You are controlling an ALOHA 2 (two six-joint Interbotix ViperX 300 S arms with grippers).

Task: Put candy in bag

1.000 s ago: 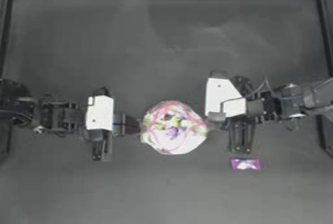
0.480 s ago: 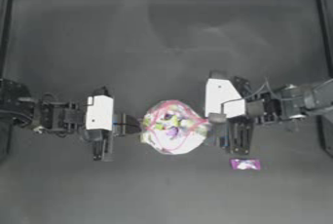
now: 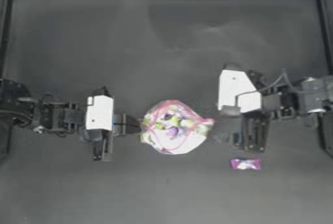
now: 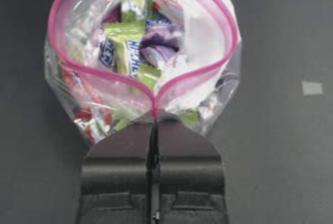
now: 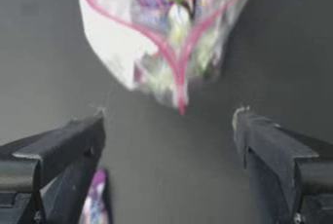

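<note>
The bag [image 3: 174, 128] lies at the table's middle, its pink-strip mouth gaping and colourful sweets showing inside. My left gripper [image 3: 130, 124] is shut on the bag's left corner; the left wrist view shows its jaws [image 4: 155, 123] pinching the pink strip of the bag [image 4: 139, 47]. Right of the bag and clear of it, my right gripper [image 3: 239, 133] stands open. Its wrist view shows the jaws [image 5: 169, 116] wide apart with the bag [image 5: 162, 33] ahead of them. The candy [image 3: 245, 164], a small purple wrapped sweet, lies on the table just beside the right gripper, and the candy [image 5: 96, 198] shows by one jaw.
The dark table [image 3: 166, 38] has a raised frame around its edges. A small pale mark [image 4: 312, 87] sits on the surface beside the bag.
My right gripper has let go of the bag's right edge and drawn back to the right, toward the candy. The left gripper and the bag have stayed put.
</note>
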